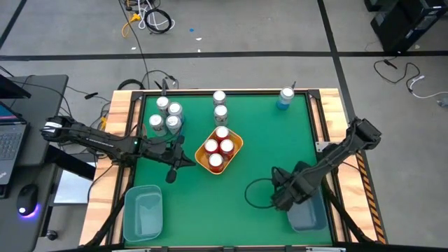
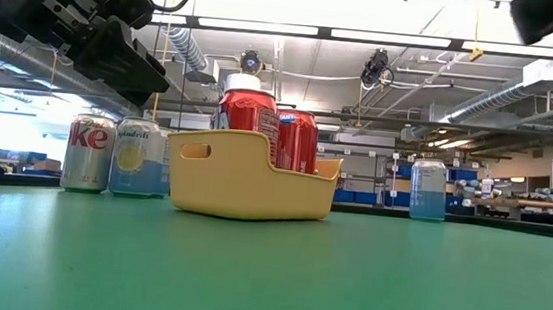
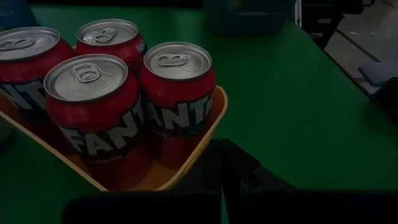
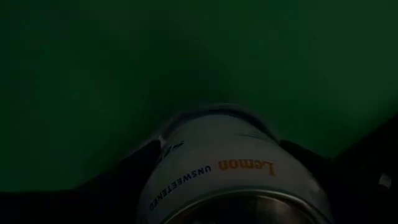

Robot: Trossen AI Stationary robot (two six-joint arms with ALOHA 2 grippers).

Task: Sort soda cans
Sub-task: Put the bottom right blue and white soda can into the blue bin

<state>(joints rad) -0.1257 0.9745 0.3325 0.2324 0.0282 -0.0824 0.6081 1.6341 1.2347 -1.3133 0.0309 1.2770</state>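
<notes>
A yellow bin [image 1: 235, 145] holds several red Fanta cans [image 3: 177, 99] standing upright. Silver and light-blue cans [image 1: 166, 115] stand in a cluster at the far left. Two more cans [image 1: 220, 105] stand at the far middle and a blue one [image 1: 285, 98] at the far right. My left gripper [image 1: 172, 168] is shut and hovers just left of the yellow bin [image 3: 193, 158], touching nothing. My right gripper [image 1: 283, 189] sits near the right front, shut on a pale can marked "Lemon" [image 4: 230, 174]. My right gripper pinches the pale can by its side wall [image 4: 155, 168], one dark finger [image 4: 121, 171] on each side of the body. The can's length runs along the fingers, with one rim toward the wrist. The can is lifted clear.
A translucent blue-grey bin [image 1: 143, 210] lies at the near left corner and another [image 1: 308, 215] at the near right, beside my right gripper. A cable loop [image 1: 255, 192] hangs by the right arm. Wooden rails [image 1: 126, 119] edge the green table.
</notes>
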